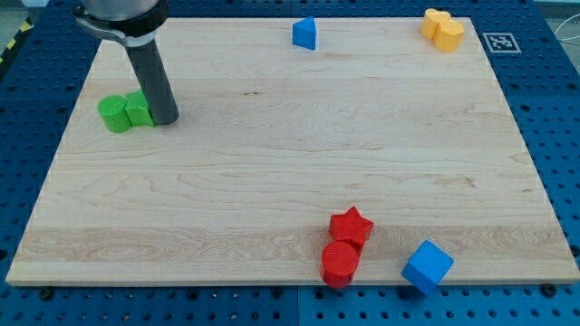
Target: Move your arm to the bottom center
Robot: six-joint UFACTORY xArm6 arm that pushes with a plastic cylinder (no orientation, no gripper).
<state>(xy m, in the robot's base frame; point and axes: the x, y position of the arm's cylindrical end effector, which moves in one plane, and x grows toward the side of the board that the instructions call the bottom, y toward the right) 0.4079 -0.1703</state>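
Note:
My dark rod comes down from the view's top left, and my tip (165, 119) rests on the wooden board (272, 181) at the left. It touches or nearly touches the right side of two green blocks (124, 111) that sit side by side. A red star block (352, 225) and a red cylinder (341, 263) sit together at the view's bottom, right of centre. A blue cube (427, 266) lies to their right by the bottom edge.
A blue block with a pointed top (305, 33) sits at the top centre. Two yellow blocks (442, 28) sit at the top right corner. A blue pegboard table (553, 109) surrounds the board, with a fiducial tag (499, 42) at the top right.

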